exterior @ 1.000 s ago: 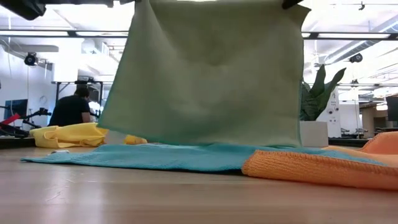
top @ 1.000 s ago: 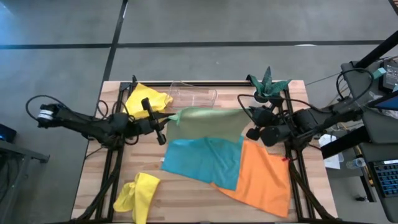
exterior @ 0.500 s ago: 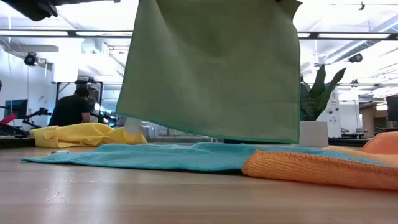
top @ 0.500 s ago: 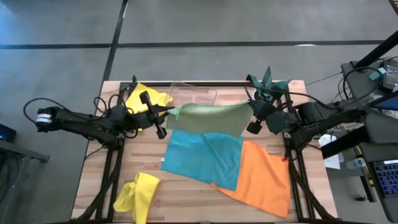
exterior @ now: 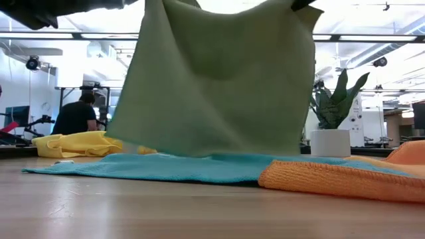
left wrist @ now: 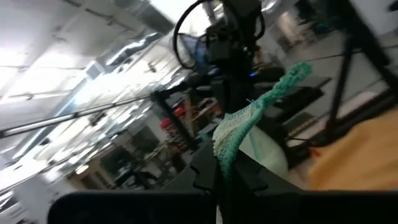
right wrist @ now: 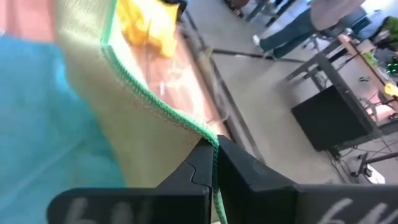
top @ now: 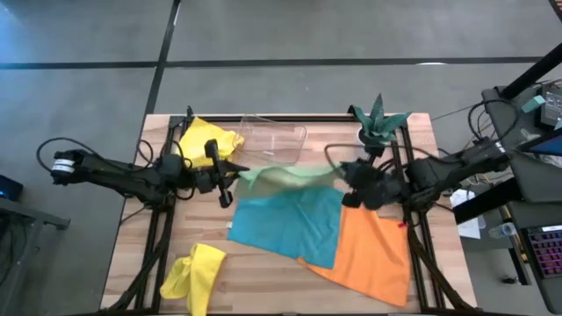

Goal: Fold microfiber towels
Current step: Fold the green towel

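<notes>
Table edges: the clear tray [top: 274, 134] and potted plant [top: 378, 118] sit along the upper edge in the high view, one yellow towel [top: 207, 140] at upper left, the second yellow towel [top: 194, 274] at lower left. The bare wood [top: 255, 281] at lower centre is the open room.

Change from half a second ago: the right gripper [top: 344, 178] has come down and leftward in the high view, away from the plant, and the green towel [top: 285, 176] now shows as a narrower strip. In the low view its lower hem [exterior: 199, 151] has dropped back to the turquoise towel [exterior: 166, 166].

The green towel hangs between both grippers, over the turquoise towel's upper edge, with the orange towel [top: 369, 250] at lower right. The left gripper [top: 230, 173] pinches its left corner and the right gripper its right corner, fingers pressed together on the hem in both wrist views.
</notes>
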Controlling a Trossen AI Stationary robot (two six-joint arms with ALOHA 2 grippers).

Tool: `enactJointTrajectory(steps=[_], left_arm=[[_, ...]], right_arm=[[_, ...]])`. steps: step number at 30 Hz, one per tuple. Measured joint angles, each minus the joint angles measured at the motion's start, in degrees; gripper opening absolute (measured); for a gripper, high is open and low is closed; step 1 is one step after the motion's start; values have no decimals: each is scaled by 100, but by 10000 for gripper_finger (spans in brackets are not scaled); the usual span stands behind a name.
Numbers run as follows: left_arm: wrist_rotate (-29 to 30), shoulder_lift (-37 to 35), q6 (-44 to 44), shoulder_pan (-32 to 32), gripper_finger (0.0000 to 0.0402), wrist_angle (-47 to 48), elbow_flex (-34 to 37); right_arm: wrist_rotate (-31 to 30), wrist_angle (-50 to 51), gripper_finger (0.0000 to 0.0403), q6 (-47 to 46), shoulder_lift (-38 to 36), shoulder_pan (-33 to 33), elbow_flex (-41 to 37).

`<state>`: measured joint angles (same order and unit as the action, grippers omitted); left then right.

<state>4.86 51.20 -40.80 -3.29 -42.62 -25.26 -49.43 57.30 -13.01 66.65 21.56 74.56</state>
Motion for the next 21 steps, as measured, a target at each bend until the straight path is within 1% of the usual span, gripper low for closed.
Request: enactJointTrajectory(steps=[4,7,13,17,19,21], left_arm=[[-445,-33,-2,-259,0,-14,233],[-630,12,36,-622,0,-15,374],[-638,311,665,-1592,0,-11,633],[-598,774,897,-2316,0,-120,590],[-456,1060,909,-2649,0,-260,546],[-300,1370,1132,-2924,0,-408,496]], right_arm=[[15,363,8,-650,358,493,-11],[25,536,8,-1173,643,928,-13],[428,606,8,-2031,1294,1778,-15],[746,608,8,-2559,1664,2197,-15],[828,607,8,-2828,1801,2354,-15],[936,603,8,-3056,1904,2492,-15]])
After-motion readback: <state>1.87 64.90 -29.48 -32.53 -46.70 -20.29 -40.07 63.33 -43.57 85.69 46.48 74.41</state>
